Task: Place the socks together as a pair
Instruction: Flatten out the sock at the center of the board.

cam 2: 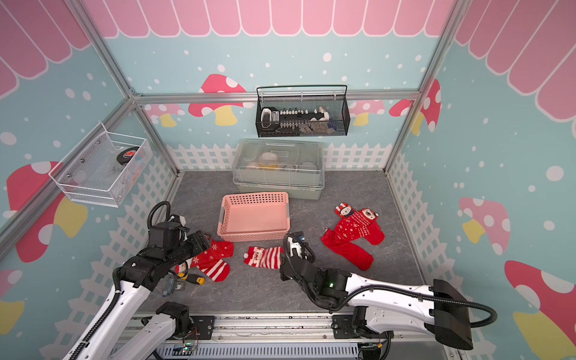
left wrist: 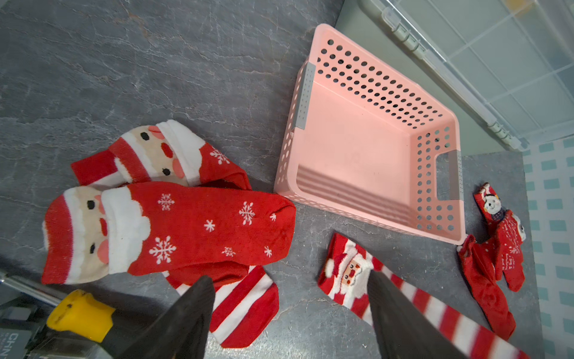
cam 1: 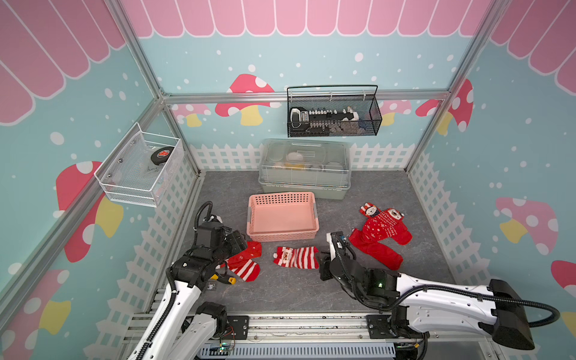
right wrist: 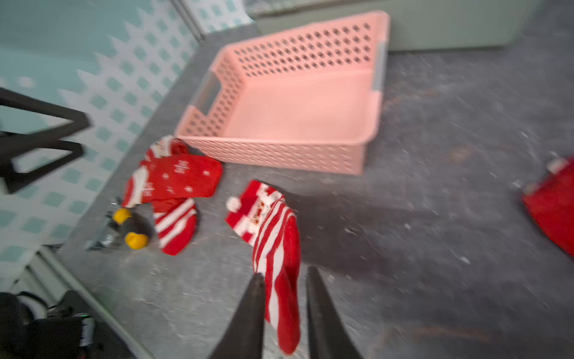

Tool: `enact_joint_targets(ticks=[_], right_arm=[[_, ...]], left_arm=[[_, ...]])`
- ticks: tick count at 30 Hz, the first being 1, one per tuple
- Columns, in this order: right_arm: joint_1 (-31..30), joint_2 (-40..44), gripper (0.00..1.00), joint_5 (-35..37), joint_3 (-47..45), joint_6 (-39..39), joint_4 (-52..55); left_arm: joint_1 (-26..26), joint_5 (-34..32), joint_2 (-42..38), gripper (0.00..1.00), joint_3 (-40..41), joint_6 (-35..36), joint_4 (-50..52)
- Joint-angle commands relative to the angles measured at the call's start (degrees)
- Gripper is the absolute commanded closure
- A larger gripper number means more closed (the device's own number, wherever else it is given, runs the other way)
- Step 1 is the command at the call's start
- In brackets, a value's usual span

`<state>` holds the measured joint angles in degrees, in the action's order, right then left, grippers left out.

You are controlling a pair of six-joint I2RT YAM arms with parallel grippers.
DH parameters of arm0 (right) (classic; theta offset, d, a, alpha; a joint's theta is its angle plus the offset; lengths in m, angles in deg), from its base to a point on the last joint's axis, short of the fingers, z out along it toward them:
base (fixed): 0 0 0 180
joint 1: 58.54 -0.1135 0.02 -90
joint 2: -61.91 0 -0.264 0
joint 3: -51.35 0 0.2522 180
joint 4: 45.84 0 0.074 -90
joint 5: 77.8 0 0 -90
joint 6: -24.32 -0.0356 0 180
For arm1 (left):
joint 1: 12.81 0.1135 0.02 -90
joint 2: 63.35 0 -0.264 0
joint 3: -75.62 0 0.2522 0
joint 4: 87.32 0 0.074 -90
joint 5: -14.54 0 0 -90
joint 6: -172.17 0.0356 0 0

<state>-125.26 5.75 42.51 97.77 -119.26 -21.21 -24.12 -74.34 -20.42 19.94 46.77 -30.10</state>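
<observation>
while the middle striped sock (cam 1: 296,257) has only its cuff end on the tabletop (cam 1: 280,293), just in front of the pink basket (cam 1: 282,218), its twin is not beside it. the other striped sock (cam 1: 247,271) is off on my left side, tucked partly under the two snowflake socks (left wrist: 198,227). those two santa ones lie one over the other, so i think that pair is done. over on my right side the bear socks (cam 1: 381,232) sit in a heap, touching each other, with a plain red part sticking out. i cannot tell if they are neat enough.

my right hand (right wrist: 284,272) is at the toe end of the middle striped sock. its fingers are closed on the sock near the toe, and they hold it, but the picture is blurry there. my left hand (left wrist: 290,276) is spread wide, holding nothing, up above the left pile.

so the stripy pair is what is left, i think. one stripy sock has to go next to the other. the basket has nothing in it.
</observation>
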Motion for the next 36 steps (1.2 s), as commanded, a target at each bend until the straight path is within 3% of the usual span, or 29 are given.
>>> enact_joint_targets(ticks=[1,3,8,15,18,24,29,36], right_arm=[[6.2,7.9,0.28,3.1,-2.1,-2.7,11.7],[9.0,12.9,0.20,4.8,-2.3,-1.2,14.8],[10.5,19.3,0.24,5.2,-2.5,0.1,15.2],[10.5,13.9,0.40,-0.3,-3.7,-2.2,12.0],[10.5,10.7,0.46,-2.2,-4.6,-3.5,9.4],[10.5,3.5,0.52,-7.9,-6.6,-3.8,1.9],[10.8,-2.7,0.55,-10.5,-6.8,-4.1,-1.7],[13.2,-9.6,0.58,-13.8,-6.5,-4.4,-5.4]], left_arm=[[-1.2,1.5,-0.8,0.21,-0.8,-1.9,0.3],[-2.0,4.1,-1.3,0.21,-0.3,-2.7,-0.3],[-8.8,3.9,-2.7,0.22,3.7,-6.9,-3.6],[-23.4,-0.7,2.2,0.26,12.2,-14.0,-16.6],[-27.0,-3.4,7.8,0.34,12.2,-14.9,-20.1],[-31.1,-9.2,17.9,0.37,12.7,-17.6,-28.3],[-32.5,-10.6,26.1,0.50,10.0,-17.1,-31.1],[-32.5,-10.9,32.5,0.53,8.1,-16.6,-33.4]])
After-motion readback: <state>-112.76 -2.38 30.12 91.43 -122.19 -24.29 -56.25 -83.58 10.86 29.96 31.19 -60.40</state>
